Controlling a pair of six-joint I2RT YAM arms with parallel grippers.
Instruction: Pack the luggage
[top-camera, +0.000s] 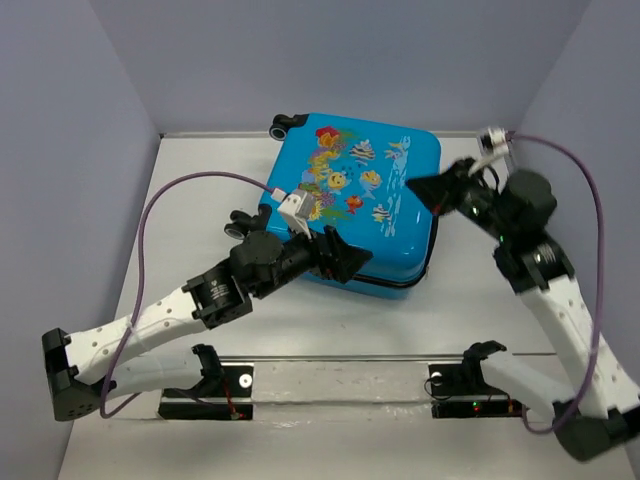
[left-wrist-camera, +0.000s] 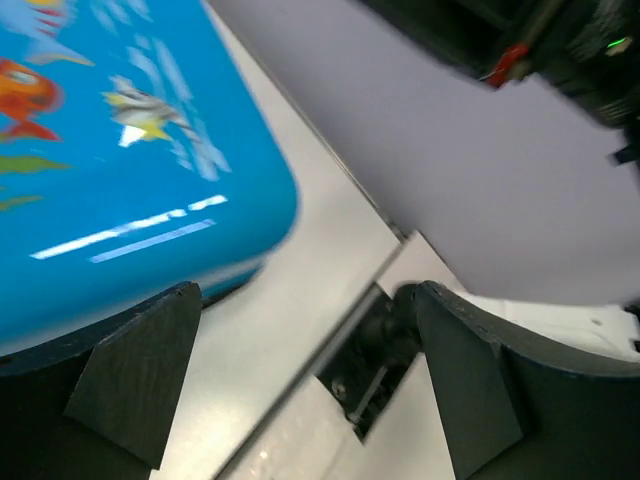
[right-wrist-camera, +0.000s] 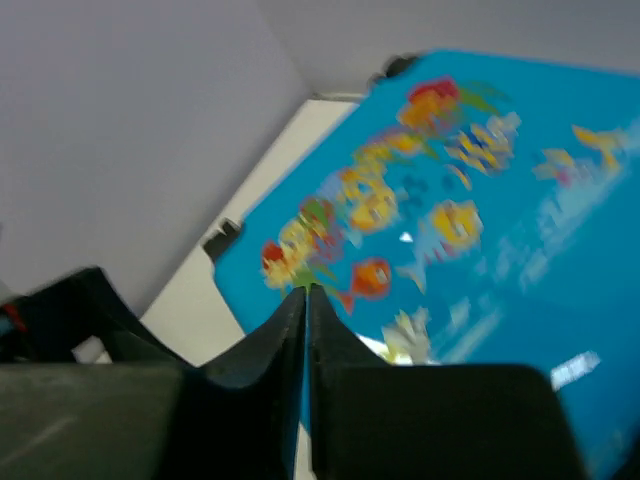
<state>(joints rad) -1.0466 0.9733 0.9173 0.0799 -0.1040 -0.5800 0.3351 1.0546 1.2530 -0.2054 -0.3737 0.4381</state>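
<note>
Black mounting brackets (top-camera: 205, 392) are sitting at the near edge of the white table (top-camera: 190, 210), and both arms are reaching away from them toward the far half of the surface. The left arm (top-camera: 150, 325) is angling up and to the right, with a purple cable (top-camera: 150, 215) looping above it. The left gripper (top-camera: 345, 258) is positioned at the near long edge of the luggage (top-camera: 365, 190); in the left wrist view its fingers (left-wrist-camera: 140, 380) are standing well apart, with the blue shell (left-wrist-camera: 130, 150) lying just beside the left-hand finger and bare table showing in the gap between the two. The right arm (top-camera: 560, 300) is rising along the right side of the table and bending inward. The right gripper (top-camera: 428, 190) is hanging over the right end of the luggage, and in the right wrist view its fingers (right-wrist-camera: 250, 380) are pressed together with only a thin seam between them and nothing visible in that seam. Contact with the shell cannot be determined. The luggage is lying flat and closed, fish-print side up, in the far centre of the table. One of its black-and-white wheels (top-camera: 288, 124) is projecting from the far left corner, close to the pale back wall (top-camera: 340, 60).
</note>
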